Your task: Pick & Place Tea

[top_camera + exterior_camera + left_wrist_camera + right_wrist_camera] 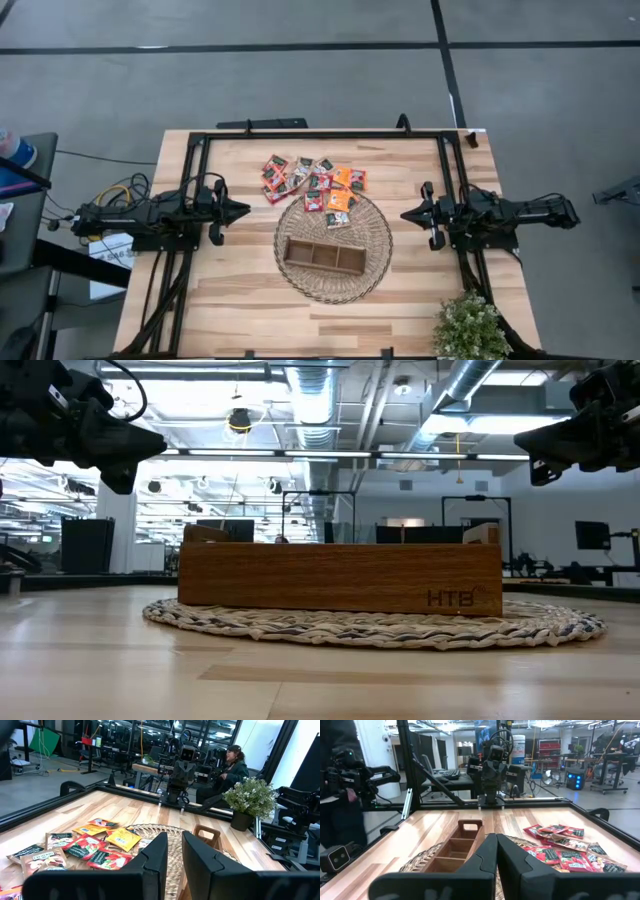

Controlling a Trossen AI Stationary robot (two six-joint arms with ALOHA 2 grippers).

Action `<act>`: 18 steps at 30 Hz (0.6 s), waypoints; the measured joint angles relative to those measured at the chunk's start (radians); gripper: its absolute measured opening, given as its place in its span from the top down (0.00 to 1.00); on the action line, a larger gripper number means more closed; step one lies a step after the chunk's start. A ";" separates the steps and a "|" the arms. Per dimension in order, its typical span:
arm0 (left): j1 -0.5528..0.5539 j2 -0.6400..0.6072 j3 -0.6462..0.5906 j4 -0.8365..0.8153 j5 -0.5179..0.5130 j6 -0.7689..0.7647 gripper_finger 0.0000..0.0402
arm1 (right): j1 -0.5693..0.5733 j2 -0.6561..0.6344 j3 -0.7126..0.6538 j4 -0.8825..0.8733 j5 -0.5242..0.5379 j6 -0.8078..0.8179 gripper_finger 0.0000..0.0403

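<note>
Nothing seems placed yet: the red, orange and pale square tea sachets (313, 181) lie near the bench's far edge, the brown three-compartment wooden tray (323, 257) apparently bare, left gripper (241, 210) slightly parted and empty, right gripper (407, 214) closed, empty.

At the middle of the tabletop (230, 300): wicker basket (377, 262), flat like a mat. On it, toward the near edge: wooden tray (323, 256), long side running left to right. Behind the tray: tea sachets (312, 180) in a loose overlapping cluster (some on the basket's far rim, the rest on the bare tabletop beyond it). Left of the basket: left tool (240, 211). Right of it: right tool (410, 214), both pointing inward. At the near right corner: potted plant (470, 326).
</note>
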 joint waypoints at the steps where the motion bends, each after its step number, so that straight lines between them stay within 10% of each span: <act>1: 0.000 0.000 0.000 0.000 0.000 0.000 0.88 | 0.000 0.000 0.000 0.000 0.000 0.000 1.00; 10: 0.000 0.000 0.000 0.050 -0.067 -0.029 0.88 | 0.000 0.000 0.000 0.000 0.000 0.000 1.00; 18: 0.000 0.002 0.000 0.059 -0.067 -0.460 0.88 | 0.000 0.000 0.000 0.000 0.000 0.000 1.00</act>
